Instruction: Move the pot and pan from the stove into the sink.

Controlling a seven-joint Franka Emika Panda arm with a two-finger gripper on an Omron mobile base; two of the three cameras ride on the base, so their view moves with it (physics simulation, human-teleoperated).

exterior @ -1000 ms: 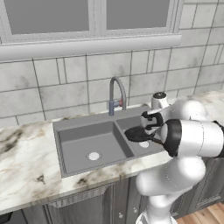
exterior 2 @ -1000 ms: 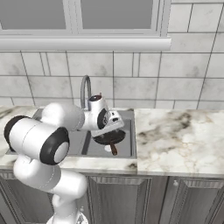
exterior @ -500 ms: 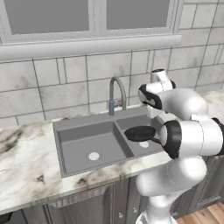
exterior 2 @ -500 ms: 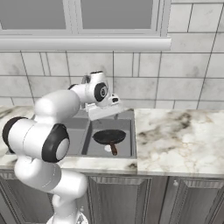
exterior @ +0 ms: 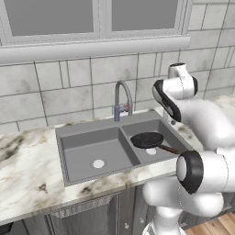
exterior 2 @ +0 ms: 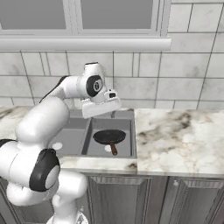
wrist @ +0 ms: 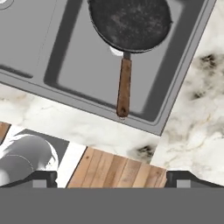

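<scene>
Shallow black pan (wrist: 130,22), brown handle

A second ago we had the tool (exterior 2: 101,108) low in the right basin of the sink (exterior: 69,137), right at the pan (exterior: 147,139). Since then we have lifted it clear: it now hangs high above the sink's near rim, at the right basin, jaws spread wide and empty. The arm has folded up and back towards its own base with it. The pan, which was partly hidden by the hand, now lies uncovered in the right basin, its brown handle (wrist: 124,87) pointing towards the near rim.
</scene>
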